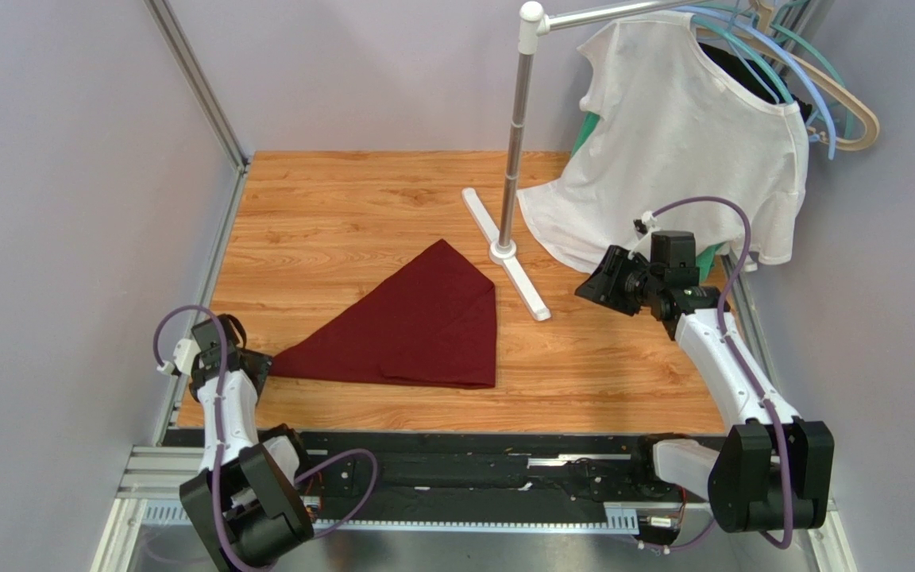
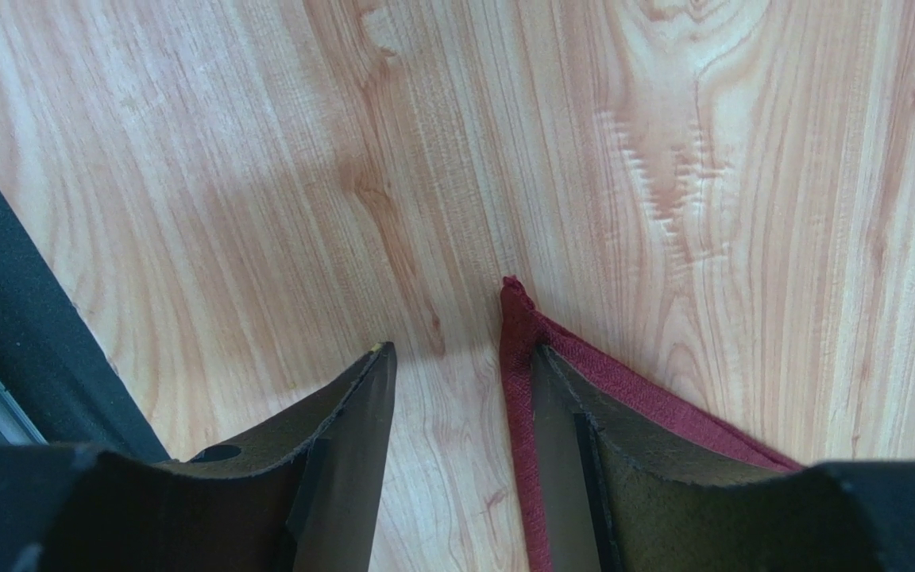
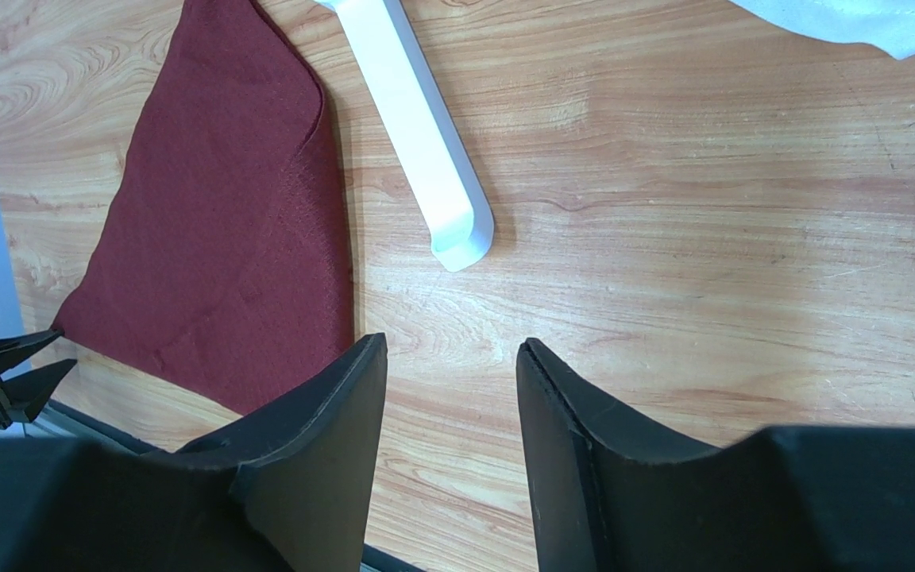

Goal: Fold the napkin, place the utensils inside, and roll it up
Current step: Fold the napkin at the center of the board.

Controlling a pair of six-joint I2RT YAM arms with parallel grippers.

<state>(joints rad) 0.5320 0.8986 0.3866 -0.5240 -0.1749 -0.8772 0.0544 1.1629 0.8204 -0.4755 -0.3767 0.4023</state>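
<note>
The dark maroon napkin (image 1: 415, 322) lies folded into a triangle, flat on the wooden table (image 1: 343, 203), with its long point toward the left. My left gripper (image 1: 262, 367) is low at that point and open. In the left wrist view the napkin's tip (image 2: 520, 322) runs along and under the right finger, and bare wood shows between the jaws of the left gripper (image 2: 462, 352). My right gripper (image 1: 594, 286) hovers open to the right of the napkin (image 3: 224, 227); between the jaws of the right gripper (image 3: 450, 343) there is only wood. No utensils are in view.
A metal stand with a white foot (image 1: 504, 253) rises just behind the napkin's right corner; the foot (image 3: 421, 143) ends close to the cloth. A white T-shirt (image 1: 677, 143) hangs from it among hangers (image 1: 832, 95) at the back right. A black rail (image 1: 462, 459) borders the near edge.
</note>
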